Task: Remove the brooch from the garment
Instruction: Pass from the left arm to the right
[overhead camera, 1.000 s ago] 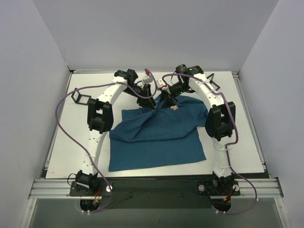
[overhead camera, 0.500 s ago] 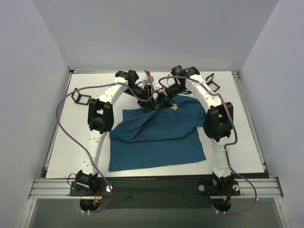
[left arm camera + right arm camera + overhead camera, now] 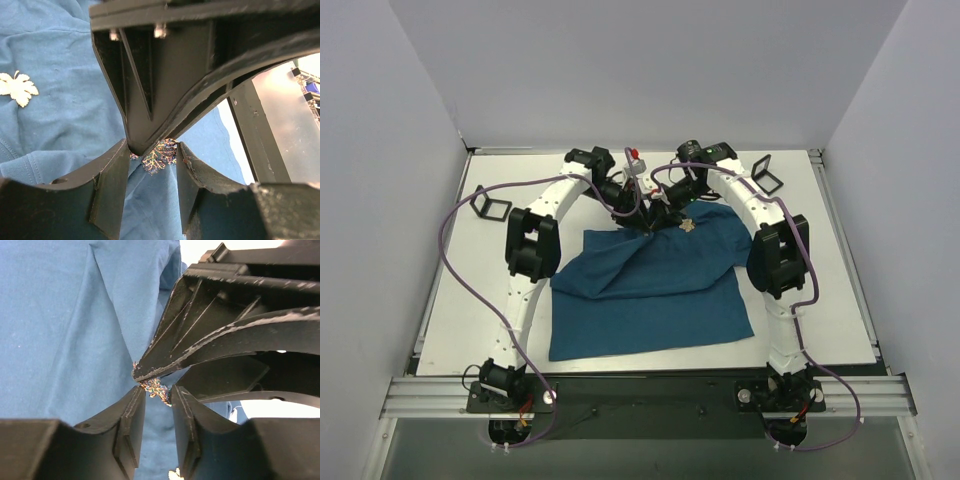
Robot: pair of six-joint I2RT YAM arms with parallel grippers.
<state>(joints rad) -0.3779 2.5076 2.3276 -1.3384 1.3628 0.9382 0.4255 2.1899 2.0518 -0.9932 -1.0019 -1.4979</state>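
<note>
The tiny gold-orange leaf-like brooch [image 3: 159,155] sits on a raised fold of the dark teal-blue cotton T-shirt [image 3: 650,300] at the far centre of the white worktop [image 3: 450,300], inside the half-parted left claw [image 3: 153,146], whose grip cannot be told, while the narrowly open right claw [image 3: 157,389] brackets it.

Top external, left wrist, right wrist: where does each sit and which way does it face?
Top external: above and behind the bases, looking down at the T-shirt; left arm and right arm show whole.
Left wrist: on the left wrist, facing along its own fingers toward the brooch; right end effector fills the top.
Right wrist: likewise, own fingers at bottom; left end effector fills the upper right.
Shared: both wrist views show the brooch on the T-shirt.
</note>
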